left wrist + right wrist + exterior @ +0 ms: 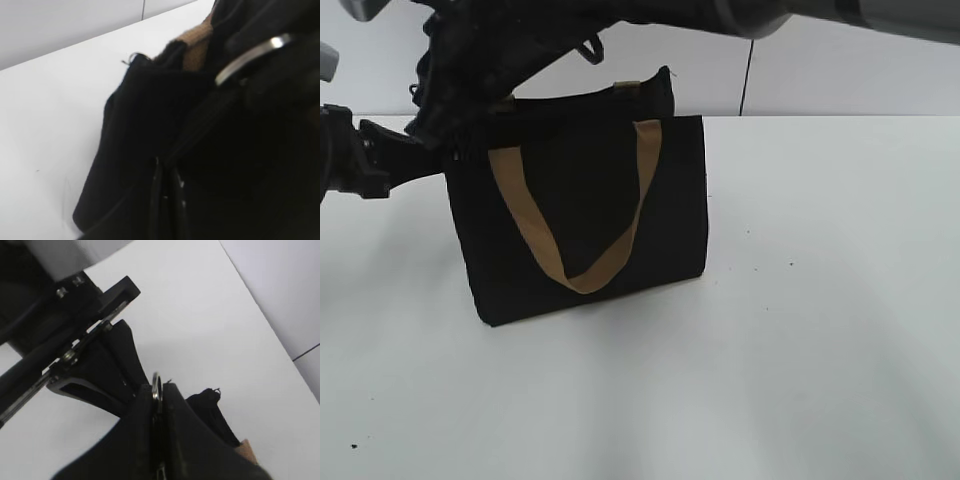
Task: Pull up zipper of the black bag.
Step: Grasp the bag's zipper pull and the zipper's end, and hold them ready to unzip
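Currently mid-pull, I'd say: both arms are on the black bag [585,215] at its top left corner. In the right wrist view the right end effector [159,405] has its fingers pressed together on a thin silvery ring, most likely the pull tab of the zipper [157,386]. The left end effector [167,200] also looks closed, pinching black fabric at the bag's end, probably to anchor it; what exactly it grips is too dark to tell.

Next move, as I judge it: the right gripper opens and lets go of the tab, and the left lets go of the fabric at about the same time.

Bag stands upright on the white table [820,300], slightly tilted, tan handle [575,225] hanging down its front. Top edge is wavy; how far it's closed isn't visible.
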### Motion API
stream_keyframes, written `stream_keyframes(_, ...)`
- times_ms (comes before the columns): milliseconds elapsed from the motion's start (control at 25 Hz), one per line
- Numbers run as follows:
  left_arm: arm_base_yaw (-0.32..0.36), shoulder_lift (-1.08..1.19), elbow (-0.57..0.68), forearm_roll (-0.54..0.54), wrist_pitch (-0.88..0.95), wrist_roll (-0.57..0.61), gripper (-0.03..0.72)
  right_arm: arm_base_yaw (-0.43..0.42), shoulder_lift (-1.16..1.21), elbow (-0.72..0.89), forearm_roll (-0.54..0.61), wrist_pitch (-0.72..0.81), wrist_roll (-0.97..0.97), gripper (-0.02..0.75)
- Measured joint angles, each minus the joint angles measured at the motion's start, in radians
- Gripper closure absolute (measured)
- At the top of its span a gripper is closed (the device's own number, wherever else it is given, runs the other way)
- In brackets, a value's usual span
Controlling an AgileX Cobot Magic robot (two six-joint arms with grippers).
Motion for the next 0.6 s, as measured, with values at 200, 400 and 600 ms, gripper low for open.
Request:
stream_keyframes(200,0.000,-0.006,-0.002,0.048,0.003,-0.066,0.676,0.000,-0.004,0.002,0.000,-0.011,0.130,0.727)
stream_keyframes(400,-0.001,-0.007,-0.002,0.109,-0.040,-0.098,0.677,0.000,-0.029,0.008,0.007,-0.042,0.235,0.743)
stream_keyframes(600,-0.001,-0.002,-0.002,0.144,-0.066,-0.154,0.677,-0.005,-0.046,0.007,0.014,-0.043,0.324,0.748)
